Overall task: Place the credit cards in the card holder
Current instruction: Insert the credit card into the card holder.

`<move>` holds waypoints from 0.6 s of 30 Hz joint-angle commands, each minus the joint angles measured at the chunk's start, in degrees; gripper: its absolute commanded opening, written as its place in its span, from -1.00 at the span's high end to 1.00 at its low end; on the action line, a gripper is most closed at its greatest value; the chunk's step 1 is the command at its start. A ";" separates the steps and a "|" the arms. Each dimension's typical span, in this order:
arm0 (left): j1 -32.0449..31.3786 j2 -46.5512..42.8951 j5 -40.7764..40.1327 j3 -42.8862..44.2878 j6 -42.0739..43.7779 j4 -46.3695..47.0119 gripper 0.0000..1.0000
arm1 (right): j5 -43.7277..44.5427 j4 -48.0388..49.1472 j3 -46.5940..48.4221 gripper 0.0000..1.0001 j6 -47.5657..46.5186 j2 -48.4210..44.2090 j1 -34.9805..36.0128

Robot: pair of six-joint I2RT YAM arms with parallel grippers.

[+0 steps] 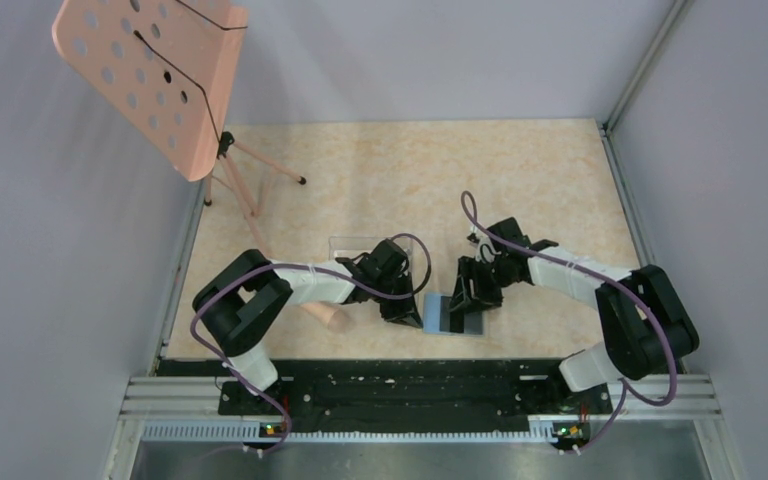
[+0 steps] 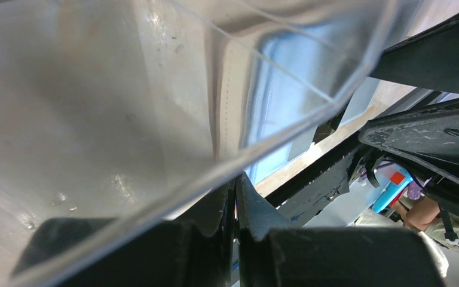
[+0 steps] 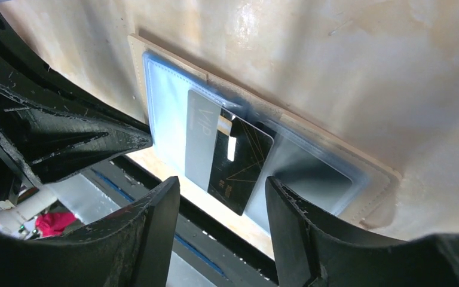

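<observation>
**Card holder** [image 3: 167, 101], 1. It lies open and flat on the worktop [image 3: 334, 60], near the front edge and between my 2 arms. The blue-grey inside faces up with the tan rim showing round it, so the clear pockets are presented to take cards.

**Credit cards**, 2. There is 1 black card [image 3: 242, 161] with gold lines, lettered "VIP", and 1 card in the right pocket. The black card looks grey where the left pocket's film covers it. Its far end sits under the pocket film. I judge it partly slid in, not fully seated, and the other card already in.

**Right pincer** [image 3: 221, 186], 1. The fingers are apart with nothing between them, just over the black card's free end. I judge it is placed there to nudge that card deeper.

**Left pincer** [image 2: 236, 188], 1. The fingers are together, with the tip at the holder's left edge. It is probably pinning the holder so it cannot slide. I cannot tell whether it nips the edge.

**Clear plastic box** [image 2: 125, 107], 1. It sits just beside my left pincer and has no part in the job.

**Music stand** [image 1: 155, 75], 1. It stands at the far left, well apart.
</observation>
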 commanded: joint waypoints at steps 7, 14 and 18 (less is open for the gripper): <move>-0.38 1.62 -1.15 1.53 1.04 0.33 0.85 | -12.34 11.68 -0.79 0.05 5.89 5.75 3.70; -0.38 1.41 -1.29 1.57 1.09 0.20 0.85 | -13.42 14.93 -0.36 0.13 9.26 5.25 5.00; -0.38 1.15 -1.68 1.36 1.09 0.10 0.83 | -8.15 7.94 0.95 0.02 4.96 3.00 5.00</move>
